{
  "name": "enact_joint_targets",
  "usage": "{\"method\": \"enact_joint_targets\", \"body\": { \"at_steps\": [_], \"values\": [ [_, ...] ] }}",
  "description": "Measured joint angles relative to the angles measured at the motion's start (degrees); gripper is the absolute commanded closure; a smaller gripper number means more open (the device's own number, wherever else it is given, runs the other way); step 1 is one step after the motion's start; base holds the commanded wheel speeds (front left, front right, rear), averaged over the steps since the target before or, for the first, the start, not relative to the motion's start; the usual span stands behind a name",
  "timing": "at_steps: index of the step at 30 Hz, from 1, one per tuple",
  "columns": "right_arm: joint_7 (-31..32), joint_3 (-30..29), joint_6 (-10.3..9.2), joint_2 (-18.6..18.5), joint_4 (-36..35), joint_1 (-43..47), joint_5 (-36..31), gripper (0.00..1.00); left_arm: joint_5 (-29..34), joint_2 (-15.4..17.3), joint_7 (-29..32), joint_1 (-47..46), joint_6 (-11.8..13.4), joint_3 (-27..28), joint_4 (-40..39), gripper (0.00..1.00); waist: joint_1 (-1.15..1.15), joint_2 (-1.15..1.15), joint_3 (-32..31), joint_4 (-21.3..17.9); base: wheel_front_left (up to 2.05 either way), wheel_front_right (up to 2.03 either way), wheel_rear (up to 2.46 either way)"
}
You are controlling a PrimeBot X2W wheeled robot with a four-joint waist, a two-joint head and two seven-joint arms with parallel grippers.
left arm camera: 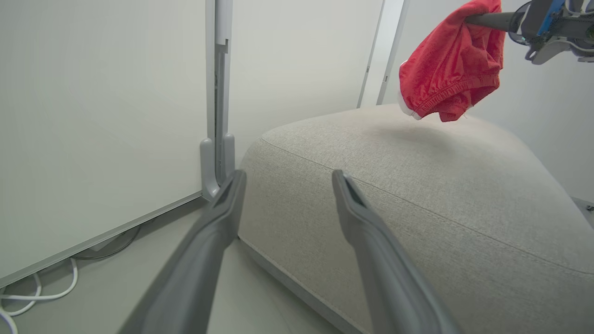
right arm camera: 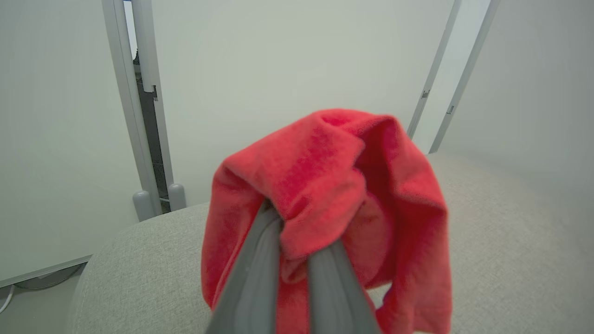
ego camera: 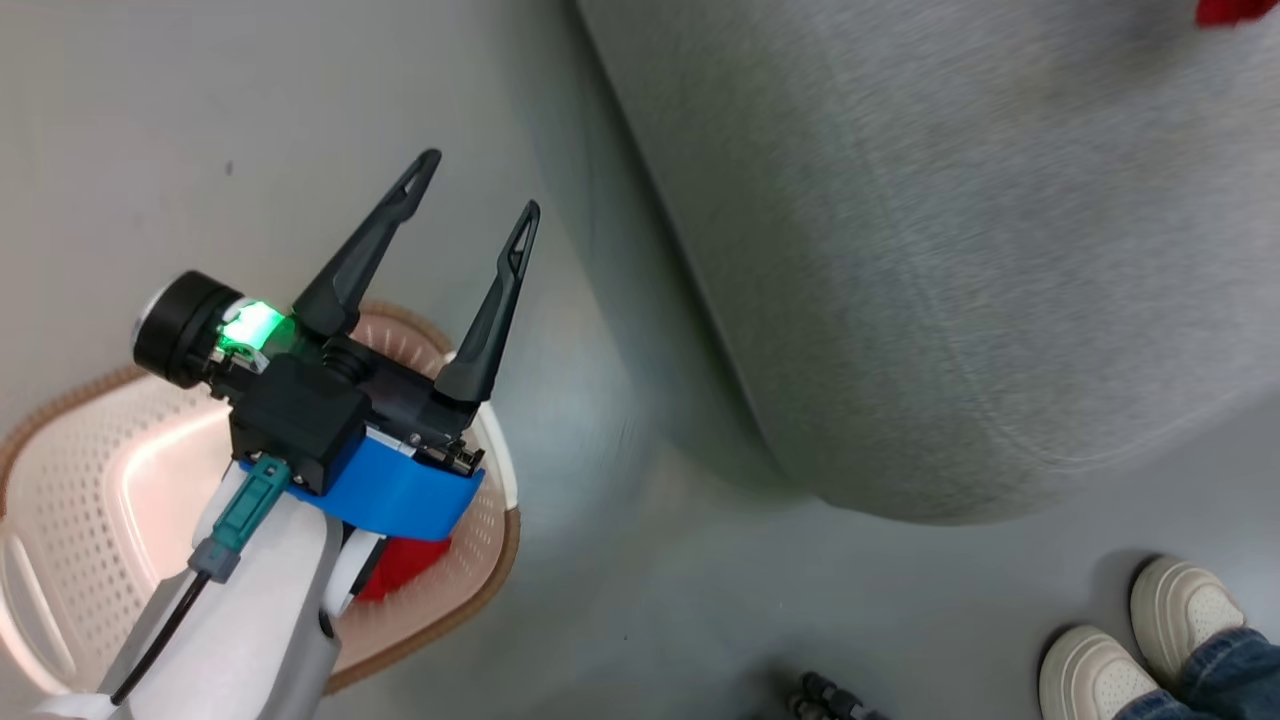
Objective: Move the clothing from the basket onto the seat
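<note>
Red cloth sits in the middle of the right wrist view: a soft red garment [right arm camera: 334, 185] is bunched over the right gripper [right arm camera: 299, 236], whose two grey fingers are pressed close together with a fold of the fabric pinched between them. From the left wrist view this garment hangs over the far part of the seat [left arm camera: 417, 195], a light grey upholstered cushion with a stitched seam. Its gathered hem and a bit of white trim are lowest, and whether that edge touches the cushion cannot be told. The left gripper [ego camera: 480, 182] hovers above the basket [ego camera: 80, 480] with its dark jaws spread wide and nothing between them, the fingertips pointing out past the rim towards the wall. The cream perforated basket with its brown rim stands on the grey floor [ego camera: 640, 580] beside the seat, a strip of floor between them. Inside it, near the rim on the seat's side, lies another red piece [ego camera: 405, 565], partly hidden under the arm's blue collar. At the lower right of the head view a person's pale shoes [ego camera: 1090, 670] and blue jean cuffs stand on the floor near the seat's rounded corner
</note>
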Motion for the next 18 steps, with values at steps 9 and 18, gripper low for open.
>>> {"method": "enact_joint_targets", "body": {
  "at_steps": [9, 18],
  "values": [
    [-3.22, -5.35, 0.01, 0.82, 9.50, -4.70, -3.07, 0.76, 0.87, 0.90, -0.16, -0.14, 0.36, -0.53, -3.71, 0.00, 0.00, 0.00, 9.77, 4.01, 0.00, 0.00, 0.00],
    [-4.04, -5.48, 0.00, 0.64, 13.78, -5.64, -5.35, 0.00, 0.27, 0.44, -0.66, -0.30, 0.36, -1.44, -2.53, 0.00, -0.01, 0.00, 8.96, 5.74, 0.00, 0.00, 0.00]
  ]
}}
